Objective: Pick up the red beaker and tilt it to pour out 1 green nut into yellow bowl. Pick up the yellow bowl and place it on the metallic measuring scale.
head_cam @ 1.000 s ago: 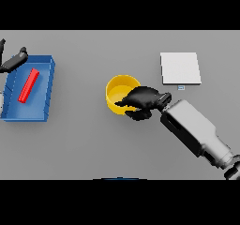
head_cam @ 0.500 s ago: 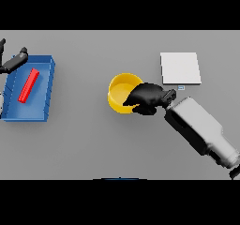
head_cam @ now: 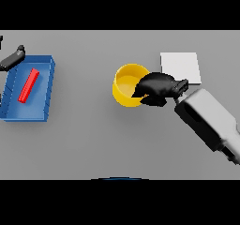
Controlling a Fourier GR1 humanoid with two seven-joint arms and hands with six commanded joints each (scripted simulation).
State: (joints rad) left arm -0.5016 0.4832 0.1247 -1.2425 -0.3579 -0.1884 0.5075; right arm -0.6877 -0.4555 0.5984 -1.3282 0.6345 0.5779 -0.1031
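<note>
**Right hand gripping the yellow bowl's rim**

Head view: the right hand (head_cam: 157, 87) is reaching in from the lower right and curling its fingers over the right rim of the yellow bowl (head_cam: 125, 83), clamping onto it. The bowl is held upright above the middle of the grey bench (head_cam: 93, 144), opening upward, just left of the metallic measuring scale (head_cam: 183, 64), a pale square plate behind the hand. No writing is showing on anything. At far left, the red beaker (head_cam: 28, 85) is lying flat inside a blue tray (head_cam: 46, 86), its long axis running diagonally from lower left to upper right. The left hand (head_cam: 12, 57) is hovering by the tray's far left corner, fingers relaxed and apart, holding nothing.
</note>
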